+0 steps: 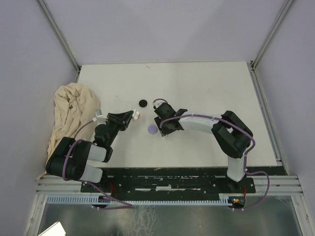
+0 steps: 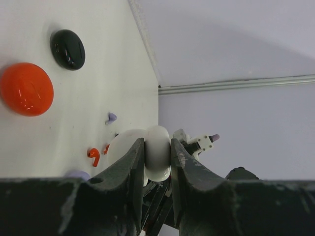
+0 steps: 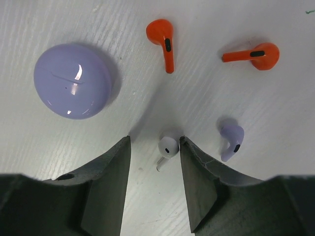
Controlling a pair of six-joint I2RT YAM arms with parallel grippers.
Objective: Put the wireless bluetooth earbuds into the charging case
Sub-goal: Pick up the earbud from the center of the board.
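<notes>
My left gripper is shut on a white charging case, held on edge above the table; a white round part of it shows behind the left finger. In the top view this gripper is left of centre. My right gripper stands open, pointing down at the table, with a white earbud lying between its fingers, close to the right one. A lilac earbud lies just right of that finger. Two red earbuds lie farther off.
A lilac round case sits left of the right gripper. A red case and a black case lie on the white table. A crumpled beige cloth lies at the table's left edge.
</notes>
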